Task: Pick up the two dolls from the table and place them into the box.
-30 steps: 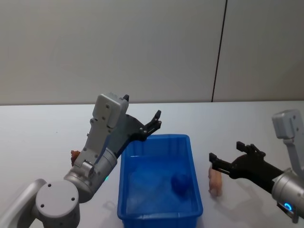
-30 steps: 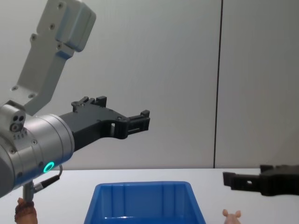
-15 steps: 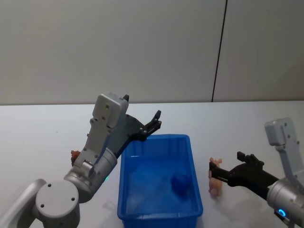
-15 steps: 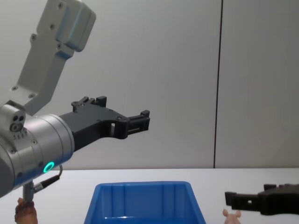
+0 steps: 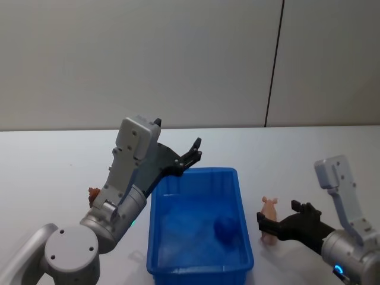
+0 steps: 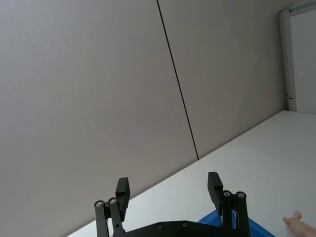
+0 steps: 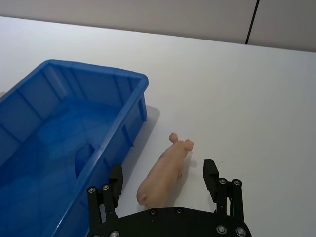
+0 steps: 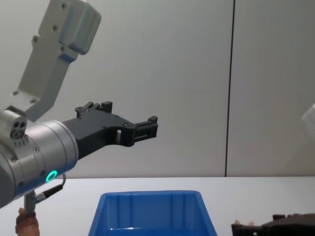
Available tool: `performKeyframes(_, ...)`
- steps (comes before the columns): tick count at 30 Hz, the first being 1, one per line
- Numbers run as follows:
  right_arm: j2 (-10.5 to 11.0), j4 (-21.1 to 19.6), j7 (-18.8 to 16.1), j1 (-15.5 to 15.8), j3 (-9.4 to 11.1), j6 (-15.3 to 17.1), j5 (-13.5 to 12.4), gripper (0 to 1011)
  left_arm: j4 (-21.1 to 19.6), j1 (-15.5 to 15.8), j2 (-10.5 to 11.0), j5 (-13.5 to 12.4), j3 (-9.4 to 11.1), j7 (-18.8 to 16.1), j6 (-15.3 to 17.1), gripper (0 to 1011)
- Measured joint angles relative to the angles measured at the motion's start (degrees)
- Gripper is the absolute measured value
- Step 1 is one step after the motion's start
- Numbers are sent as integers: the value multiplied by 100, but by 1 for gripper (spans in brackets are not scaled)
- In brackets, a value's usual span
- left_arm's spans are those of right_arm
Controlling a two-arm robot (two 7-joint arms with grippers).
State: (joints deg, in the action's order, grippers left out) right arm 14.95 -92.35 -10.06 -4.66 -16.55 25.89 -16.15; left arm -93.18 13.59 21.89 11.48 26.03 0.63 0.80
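Dolls are counted as two. One pink doll [image 7: 165,168] is laid on the white table [image 5: 47,160], just beside the right wall of the one blue box [image 5: 196,172]. One brown doll [image 5: 94,193] is seen on the table at the box's left. The right gripper [image 5: 277,211] is spread wide around the pink doll, without pinching it. The left gripper [image 6: 168,185] is held high over the box's far end, also spread.
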Motion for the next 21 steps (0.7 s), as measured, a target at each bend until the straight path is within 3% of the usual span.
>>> performKeyframes(21,-434,928,26,-466,-210,14,317,1001,0,0,0,0,0,-1,0,1001)
